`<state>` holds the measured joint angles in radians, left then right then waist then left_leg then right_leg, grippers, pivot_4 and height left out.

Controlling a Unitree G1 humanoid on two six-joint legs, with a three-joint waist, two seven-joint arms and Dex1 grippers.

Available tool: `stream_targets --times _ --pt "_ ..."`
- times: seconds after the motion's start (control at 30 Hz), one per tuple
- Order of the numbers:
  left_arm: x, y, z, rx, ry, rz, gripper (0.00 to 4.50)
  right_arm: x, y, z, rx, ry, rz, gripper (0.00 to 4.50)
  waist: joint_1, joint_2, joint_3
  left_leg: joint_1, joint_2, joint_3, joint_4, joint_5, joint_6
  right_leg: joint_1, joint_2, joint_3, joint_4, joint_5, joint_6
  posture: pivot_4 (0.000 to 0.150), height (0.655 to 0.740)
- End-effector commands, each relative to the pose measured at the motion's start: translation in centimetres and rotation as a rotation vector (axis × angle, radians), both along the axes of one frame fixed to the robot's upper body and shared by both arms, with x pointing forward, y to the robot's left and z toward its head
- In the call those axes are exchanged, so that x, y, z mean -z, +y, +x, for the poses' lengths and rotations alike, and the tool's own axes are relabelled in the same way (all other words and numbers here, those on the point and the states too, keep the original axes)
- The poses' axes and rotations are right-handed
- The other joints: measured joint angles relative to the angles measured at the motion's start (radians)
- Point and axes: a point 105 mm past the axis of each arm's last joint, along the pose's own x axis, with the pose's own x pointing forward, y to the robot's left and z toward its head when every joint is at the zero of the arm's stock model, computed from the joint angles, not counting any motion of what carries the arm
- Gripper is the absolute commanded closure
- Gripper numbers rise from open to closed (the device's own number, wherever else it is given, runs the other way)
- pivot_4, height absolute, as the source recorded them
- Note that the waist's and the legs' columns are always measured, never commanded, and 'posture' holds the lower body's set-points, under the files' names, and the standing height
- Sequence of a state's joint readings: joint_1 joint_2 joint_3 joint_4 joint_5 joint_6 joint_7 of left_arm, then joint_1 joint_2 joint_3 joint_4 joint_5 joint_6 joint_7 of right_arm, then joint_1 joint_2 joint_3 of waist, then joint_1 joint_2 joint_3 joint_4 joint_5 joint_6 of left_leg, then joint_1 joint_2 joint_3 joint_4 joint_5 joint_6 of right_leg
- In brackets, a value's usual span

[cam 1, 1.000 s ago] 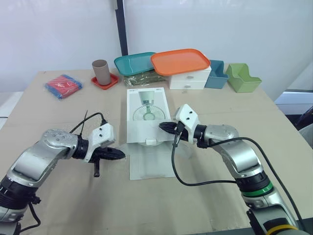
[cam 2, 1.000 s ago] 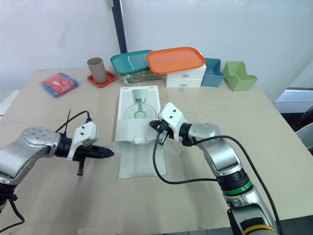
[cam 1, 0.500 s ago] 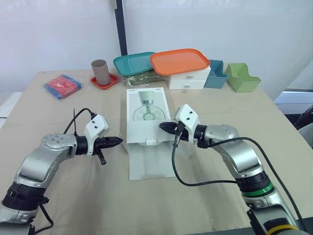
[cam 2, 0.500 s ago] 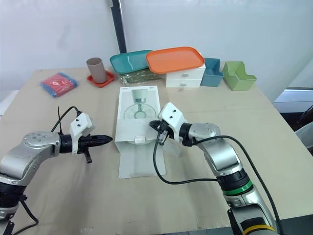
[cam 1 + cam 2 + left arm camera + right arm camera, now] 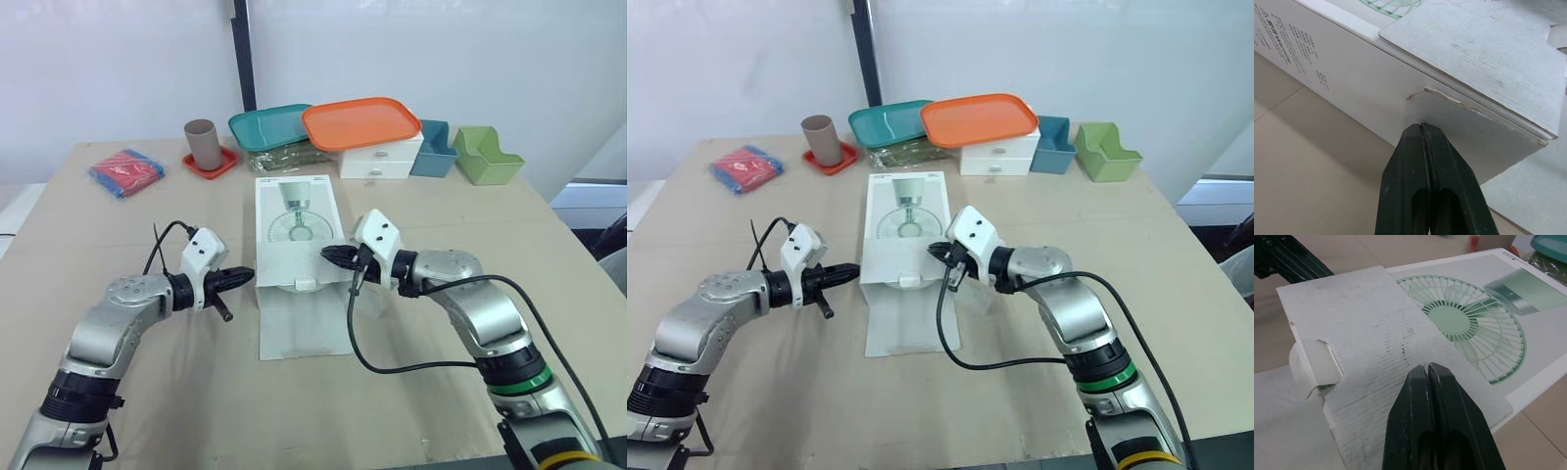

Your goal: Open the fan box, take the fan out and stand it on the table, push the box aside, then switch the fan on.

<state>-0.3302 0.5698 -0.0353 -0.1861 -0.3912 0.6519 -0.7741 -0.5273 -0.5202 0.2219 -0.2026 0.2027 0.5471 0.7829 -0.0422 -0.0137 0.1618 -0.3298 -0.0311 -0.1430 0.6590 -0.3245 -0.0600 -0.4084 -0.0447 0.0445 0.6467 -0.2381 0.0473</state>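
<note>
Presently, left pincer (image 5: 248, 274) is clenched, empty, its tip at the fan box (image 5: 294, 230) left wall. Right pincer (image 5: 326, 254), likewise clenched and empty, sits over the box's inner flap (image 5: 1366, 333). Outer flap (image 5: 304, 323) lies open on the worktop (image 5: 127, 225). Judged: fan not yet out; removal, standing, pushing aside and switching on remain.

The pale tan worktop (image 5: 294, 411) lies under the left pincer (image 5: 247, 276) and right pincer (image 5: 328, 253). Beyond both, past its far edge, a plain white wall (image 5: 118, 59) rises, split by a dark upright post (image 5: 242, 59).
</note>
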Motion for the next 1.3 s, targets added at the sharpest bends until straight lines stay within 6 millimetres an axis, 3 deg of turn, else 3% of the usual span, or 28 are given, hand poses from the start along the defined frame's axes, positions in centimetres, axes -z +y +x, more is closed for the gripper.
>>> stream_targets --times 0.03,0.5,0.83,1.3 --pt "-1.0 -1.5 -0.4 0.051 -0.038 -0.03 4.5 0.5 0.6 -0.8 -0.04 0.027 -0.007 4.42 0.004 0.0 0.0 0.0 0.0 0.0 0.0 0.0 0.0 0.0 0.0 0.0 0.0 0.0 0.0 0.15 0.74" --pt "-1.3 -1.8 -0.6 0.035 -0.032 -0.071 4.5 0.6 0.6 -0.9 -0.042 0.034 -0.008 4.42 0.01 0.0 0.0 0.0 -0.001 0.0 0.0 0.0 -0.001 0.0 -0.001 0.0 0.0 0.0 0.0 0.15 0.74" --pt "-1.5 -0.9 0.0 -0.027 -0.043 -0.085 4.5 0.5 0.6 -0.7 -0.041 0.026 -0.013 4.42 0.01 0.0 0.0 0.0 -0.001 0.0 0.0 0.0 -0.001 0.0 -0.001 0.0 0.0 0.0 0.0 0.15 0.74" --pt "-1.5 -0.4 -1.9 0.031 0.017 -0.175 4.5 0.6 0.6 -0.8 -0.043 0.029 -0.015 4.42 0.009 0.0 0.0 0.0 0.0 0.0 0.0 0.0 -0.001 0.0 -0.001 0.0 0.0 0.0 0.0 0.15 0.74"
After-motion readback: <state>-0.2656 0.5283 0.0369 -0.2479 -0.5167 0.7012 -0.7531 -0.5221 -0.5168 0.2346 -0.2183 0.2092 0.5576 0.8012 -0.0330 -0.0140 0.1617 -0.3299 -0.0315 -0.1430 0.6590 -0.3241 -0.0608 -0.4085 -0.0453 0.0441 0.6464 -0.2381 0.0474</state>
